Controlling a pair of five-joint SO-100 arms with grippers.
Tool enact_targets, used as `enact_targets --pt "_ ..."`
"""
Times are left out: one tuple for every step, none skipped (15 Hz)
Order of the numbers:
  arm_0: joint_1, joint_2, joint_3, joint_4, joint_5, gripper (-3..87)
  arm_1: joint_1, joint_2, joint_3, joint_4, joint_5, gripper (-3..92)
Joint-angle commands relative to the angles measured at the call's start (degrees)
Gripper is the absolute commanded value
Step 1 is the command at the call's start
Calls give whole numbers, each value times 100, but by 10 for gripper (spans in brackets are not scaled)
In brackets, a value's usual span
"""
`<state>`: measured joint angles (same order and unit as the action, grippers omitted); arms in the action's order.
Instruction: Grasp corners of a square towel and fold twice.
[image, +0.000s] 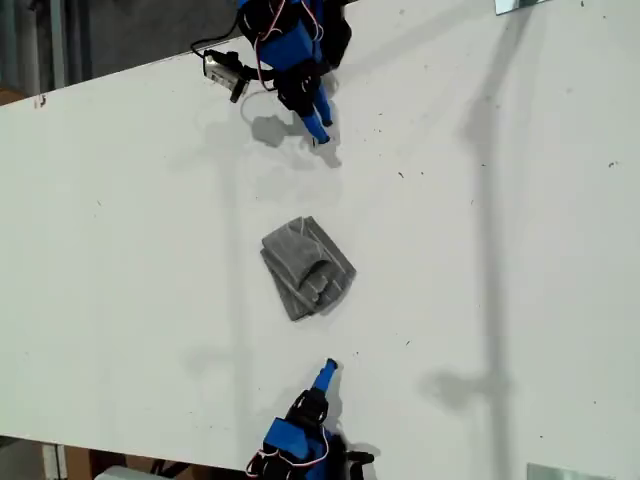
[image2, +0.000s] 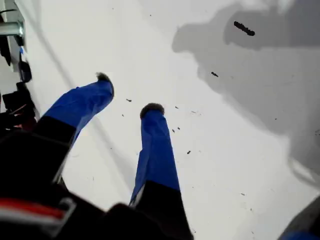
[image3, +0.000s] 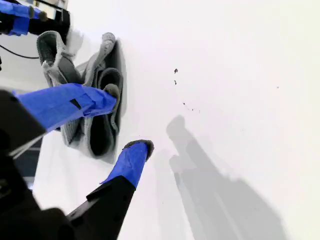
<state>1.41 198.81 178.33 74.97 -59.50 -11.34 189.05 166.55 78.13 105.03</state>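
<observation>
Two folds look done: the towel (image: 307, 268) lies bunched mid-table, between the arms. My first gripper (image2: 127, 107) and my second gripper (image3: 127, 120) both stand apart, empty. Next: retreat, or tidy the bundle.

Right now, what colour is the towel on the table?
Grey; the towel lies bunched mid-table, clearest in the exterior view.

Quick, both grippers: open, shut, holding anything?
My first gripper: open, empty, over bare table.
My second gripper: open, empty, beside the towel.
</observation>
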Motion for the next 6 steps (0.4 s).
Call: enact_targets --pt "-53 35 35 -9 -18 172 70 -35 -70 97 -545 141" --pt "-44 35 35 -9 -18 172 123 -35 -70 308 -1494 141" --pt "-53 35 35 -9 -18 172 141 -53 -53 343 -2180 141" --pt "-53 35 35 -9 -18 172 114 -53 -70 343 -2145 141" --pt "-53 35 35 -9 -18 172 97 -53 -70 343 -2145 141" --pt "-53 35 35 -9 -18 172 97 -53 -70 343 -2145 141"
